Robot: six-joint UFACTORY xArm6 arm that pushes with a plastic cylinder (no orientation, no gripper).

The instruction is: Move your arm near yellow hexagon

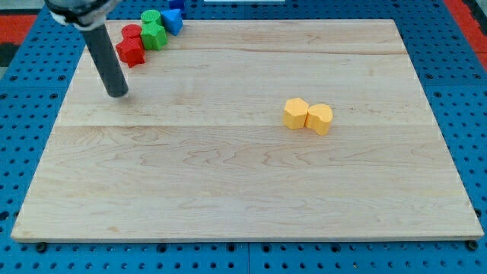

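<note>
The yellow hexagon (296, 113) lies right of the board's middle, touching a second yellow block (320, 119) with a rounded, heart-like shape on its right. My tip (117, 93) rests on the board in the upper left, far to the left of the yellow hexagon. The dark rod rises from it toward the view's top left corner.
A cluster of blocks sits at the board's top left, just above and right of my tip: two red blocks (131, 50), two green blocks (153, 33) and a blue block (173, 20). The wooden board (243, 190) lies on a blue pegboard surface.
</note>
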